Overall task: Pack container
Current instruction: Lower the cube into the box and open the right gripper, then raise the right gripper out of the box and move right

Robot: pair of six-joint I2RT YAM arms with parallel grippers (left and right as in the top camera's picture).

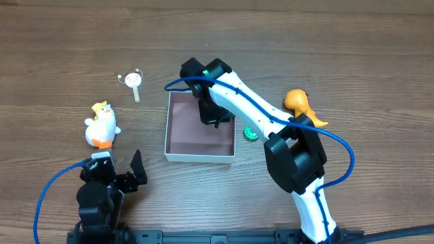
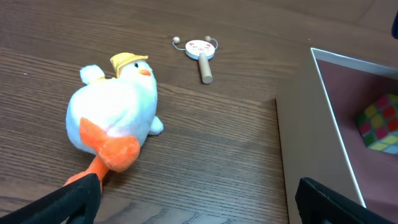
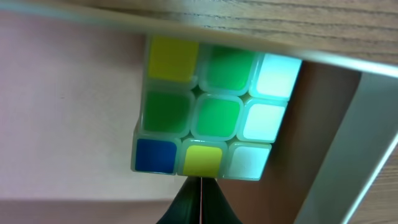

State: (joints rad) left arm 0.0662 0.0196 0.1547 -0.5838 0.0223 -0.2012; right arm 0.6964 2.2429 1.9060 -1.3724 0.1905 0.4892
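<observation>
The container is a shallow white box (image 1: 200,158) with a pinkish-brown inside, at the table's middle. It also shows at the right of the left wrist view (image 2: 311,143) and in the right wrist view (image 3: 348,143). A multicoloured puzzle cube (image 3: 211,115) lies inside it near a wall and also shows in the left wrist view (image 2: 379,121). My right gripper (image 1: 213,115) is down inside the box. Its fingers (image 3: 202,199) are shut together, with the tips at the cube's edge. My left gripper (image 1: 114,169) is open and empty (image 2: 199,205), low over the table left of the box.
A white plush duck (image 1: 102,125) with orange feet lies just ahead of my left gripper (image 2: 115,115). A small rattle drum (image 1: 132,81) lies further back (image 2: 200,50). An orange toy (image 1: 302,105) and a small green object (image 1: 251,133) lie right of the box.
</observation>
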